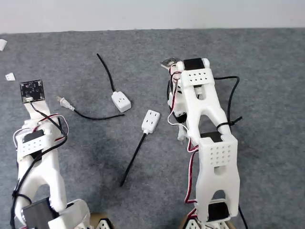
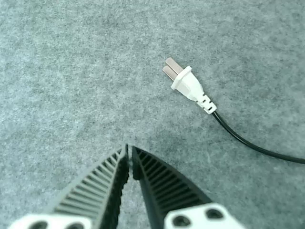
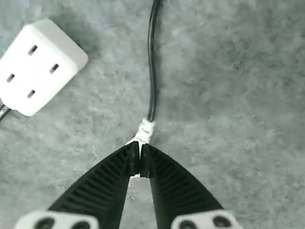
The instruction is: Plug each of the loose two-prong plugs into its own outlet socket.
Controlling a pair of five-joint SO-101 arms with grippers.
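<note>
Up close, right gripper (image 3: 139,160) shut empty above a plug (image 3: 146,130), outlet socket (image 3: 35,67) near, left gripper (image 2: 129,151) closed empty, loose plug (image 2: 187,83) apart on open carpet (image 2: 71,71).

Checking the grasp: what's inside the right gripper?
Nothing: a white plug lies beneath the shut right gripper, its cord end sticking out, with the black cord leading away. The plug's prongs are hidden by the fingers.

A white two-prong plug (image 1: 63,102) is seen lying on the grey carpet (image 1: 95,157) just ahead of the left arm (image 1: 40,157). Its black cord (image 1: 90,117) is curved toward one outlet socket (image 1: 121,101); a second socket (image 1: 150,121) is set beside the right arm (image 1: 209,124).
</note>
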